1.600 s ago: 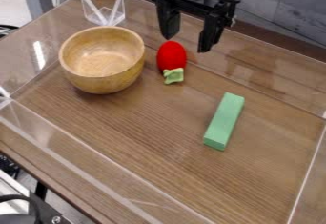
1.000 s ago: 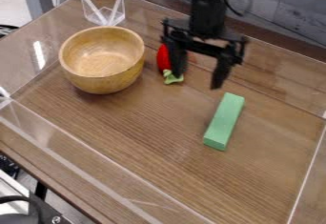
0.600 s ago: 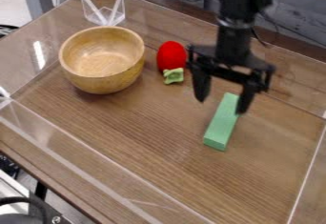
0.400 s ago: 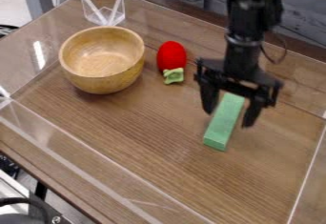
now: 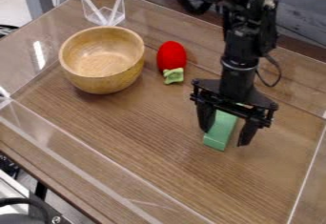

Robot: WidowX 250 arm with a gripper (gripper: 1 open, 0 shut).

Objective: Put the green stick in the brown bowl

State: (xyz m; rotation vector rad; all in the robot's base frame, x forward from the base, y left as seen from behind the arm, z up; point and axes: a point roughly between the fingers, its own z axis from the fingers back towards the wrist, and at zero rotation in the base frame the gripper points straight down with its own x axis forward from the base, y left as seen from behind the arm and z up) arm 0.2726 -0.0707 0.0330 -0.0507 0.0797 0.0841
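Since the earlier frames, the gripper (image 5: 231, 126) had travelled from above the red strawberry toy (image 5: 173, 58) rightward and down, ending low over the green stick (image 5: 224, 128). At the left, the brown bowl (image 5: 103, 59) sat on the wooden table (image 5: 114, 132), with the strawberry toy just beside it. Farther right, the pincer pointed straight down, spread wide, one finger on each side of the stick, gripping nothing. The stick lay flat on the table, well apart from the bowl.

You've got one green stick (image 5: 222, 132) and one brown bowl (image 5: 103, 60). One red strawberry toy (image 5: 171, 58) at the bowl's 3 o'clock. One gripper (image 5: 232, 125).
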